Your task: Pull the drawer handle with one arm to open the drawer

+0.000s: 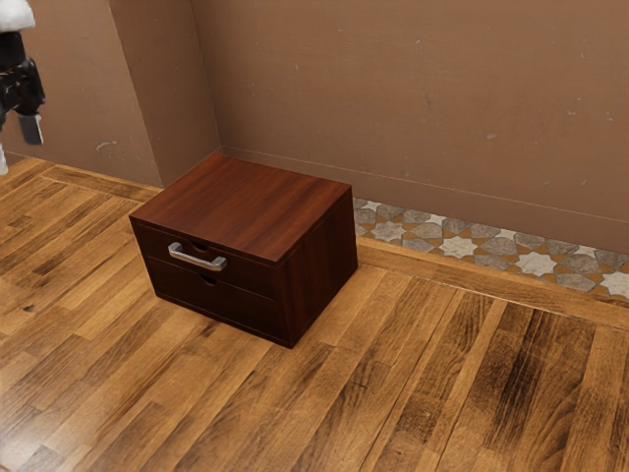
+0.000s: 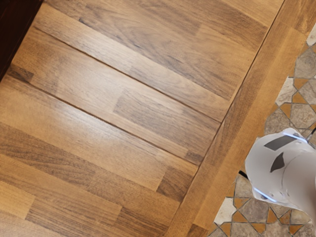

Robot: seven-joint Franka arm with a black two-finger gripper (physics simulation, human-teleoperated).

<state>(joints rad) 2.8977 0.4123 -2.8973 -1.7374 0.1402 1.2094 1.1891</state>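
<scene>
Because rigid metal and likely slick, take the drawer handle (image 1: 197, 258) at mid-bar, on the upper drawer (image 1: 254, 273) of the cabinet (image 1: 246, 202) standing near the floor's (image 1: 393, 393) wall edge. Expect light, smooth sliding. Cannot tell spread of jaws, well apart at the exterior view's upper left.

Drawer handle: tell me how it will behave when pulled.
The drawer handle looks like a rigid metal bar, so it probably won't flex, though its smooth sheen may be slippery. The cabinet stands on the wooden floor and might slide rather than tip, being low and wide.
</scene>
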